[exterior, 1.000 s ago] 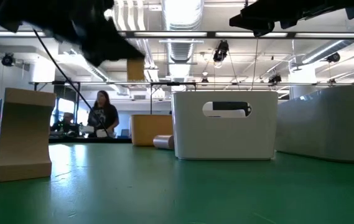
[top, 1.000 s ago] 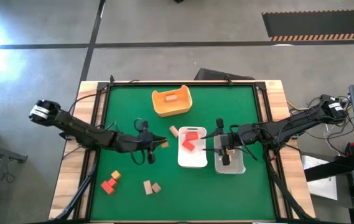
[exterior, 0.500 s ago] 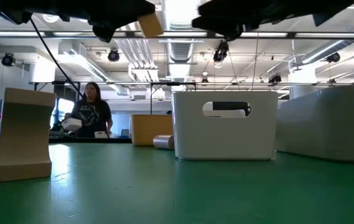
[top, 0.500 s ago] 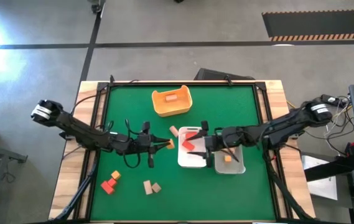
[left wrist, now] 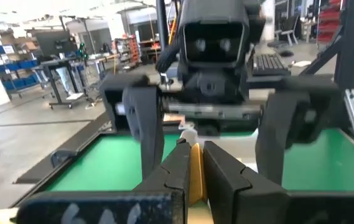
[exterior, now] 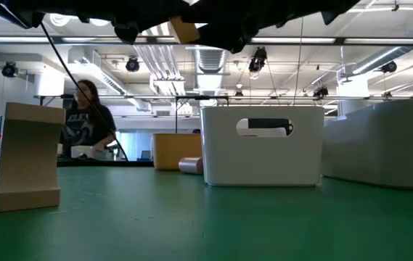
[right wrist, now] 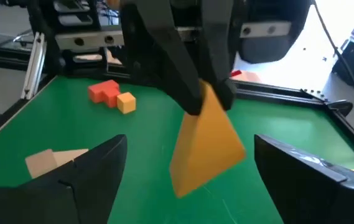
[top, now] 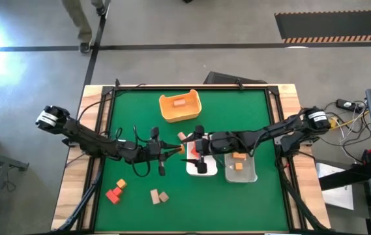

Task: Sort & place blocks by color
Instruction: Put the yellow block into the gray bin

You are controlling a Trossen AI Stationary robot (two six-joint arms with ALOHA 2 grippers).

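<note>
Two grippers meet over the middle of your green worktop [top: 237, 117]. Your left gripper [top: 175, 150] is clenched on a flat orange block [right wrist: 206, 142], held above the felt just left of the white tray [top: 201, 171]. Your right gripper [top: 197, 151] faces it with fingers [left wrist: 144, 127] spread wide, either side of the block, not touching. One clear tray [top: 240, 171] sits right of the white one. Two tan blocks [top: 158, 196] lie near the front edge.

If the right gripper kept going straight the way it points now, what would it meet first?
Most likely the orange block held by the left gripper; the right gripper, fingers open, faces it head-on. Remaining gap is unclear.
</note>
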